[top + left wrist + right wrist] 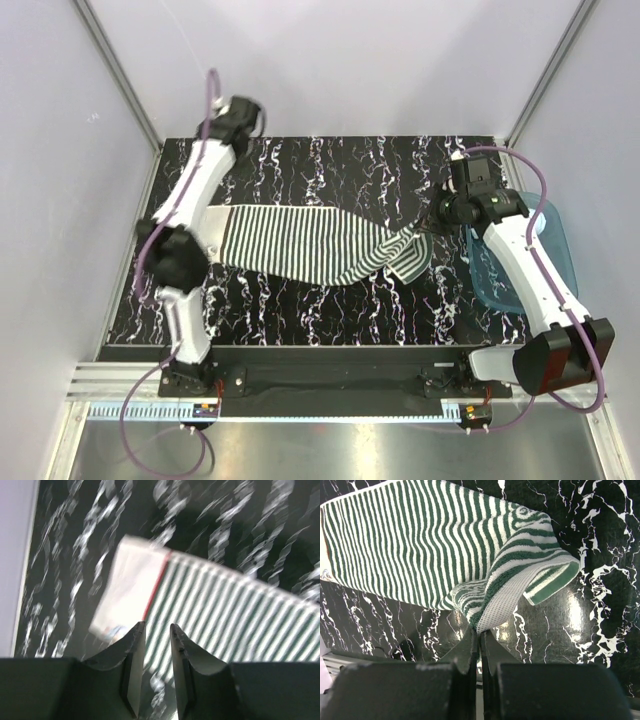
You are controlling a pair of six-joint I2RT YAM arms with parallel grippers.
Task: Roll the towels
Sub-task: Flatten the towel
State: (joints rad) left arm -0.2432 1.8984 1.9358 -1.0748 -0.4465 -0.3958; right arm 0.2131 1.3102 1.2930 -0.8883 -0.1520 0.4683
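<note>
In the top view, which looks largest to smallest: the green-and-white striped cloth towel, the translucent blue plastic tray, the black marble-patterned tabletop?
black marble-patterned tabletop
green-and-white striped cloth towel
translucent blue plastic tray, though the right arm hides part of it

Left hand [156,626] narrowly agape, right hand [480,632] tight together, both arms outstretched.

A towel [310,243] in narrow dark green and white stripes shows a plain white end band set off by a thin red line. Its turned-up underside is a pale grey-white waffle weave, seen against a table [330,160] of glossy black veined with white like marble. The tray [487,280] is translucent blue, while the left arm [195,190] and right arm [530,262] wear white shells with black joints and trail purple cables [213,90].
</note>
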